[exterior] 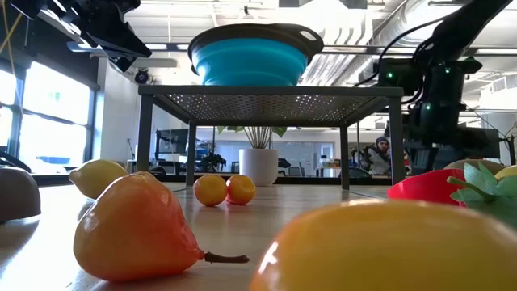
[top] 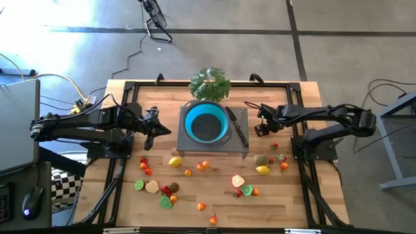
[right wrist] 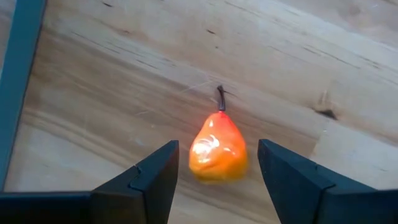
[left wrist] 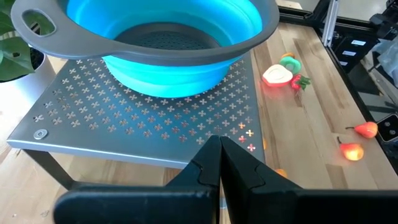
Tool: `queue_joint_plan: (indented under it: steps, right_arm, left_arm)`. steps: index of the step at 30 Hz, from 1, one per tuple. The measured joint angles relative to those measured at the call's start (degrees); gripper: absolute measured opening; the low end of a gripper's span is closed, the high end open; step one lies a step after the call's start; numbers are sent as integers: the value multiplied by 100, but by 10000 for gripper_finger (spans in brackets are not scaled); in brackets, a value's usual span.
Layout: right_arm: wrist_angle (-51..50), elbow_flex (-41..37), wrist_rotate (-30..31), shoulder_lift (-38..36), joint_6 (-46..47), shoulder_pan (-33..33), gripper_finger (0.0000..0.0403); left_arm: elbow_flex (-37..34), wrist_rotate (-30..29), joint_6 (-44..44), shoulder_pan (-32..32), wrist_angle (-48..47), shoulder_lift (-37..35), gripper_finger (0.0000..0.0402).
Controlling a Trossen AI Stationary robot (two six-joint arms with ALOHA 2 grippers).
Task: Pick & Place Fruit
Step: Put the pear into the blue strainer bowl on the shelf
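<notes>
A small orange pear-shaped fruit (right wrist: pixel 217 149) with a dark stem lies on the wooden table. My right gripper (right wrist: pixel 217 163) points down over it, open, one finger on either side of the fruit with a gap to each. In the high view this gripper (top: pixel 262 127) stands just right of the grey stand. The blue bowl (top: pixel 206 121) sits on that stand. My left gripper (left wrist: pixel 219 157) is shut on nothing and hovers left of the stand (top: pixel 153 131). More small fruits lie scattered over the near half of the table, among them a lemon (top: pixel 174 162).
A black-handled knife (top: pixel 238 129) lies on the perforated stand (top: pixel 195 147) right of the bowl. A leafy green bunch (top: pixel 209 83) stands behind the stand. Black frame rails (top: pixel 304 175) run along the table's sides. Another orange pear (exterior: pixel 133 230) lies close to the low camera.
</notes>
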Motion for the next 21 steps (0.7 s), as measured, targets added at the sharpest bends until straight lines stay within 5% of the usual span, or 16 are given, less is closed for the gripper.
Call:
queue_joint_plan:
  steps: [11,21]
  right_arm:
    - [39,-23,118,0,-22,-1,210]
    - [39,-23,94,0,-37,-1,134]
  left_arm:
    - [0,-20,2,-1,-2,-1,0]
    - [0,-17,0,-2,-2,-2,0]
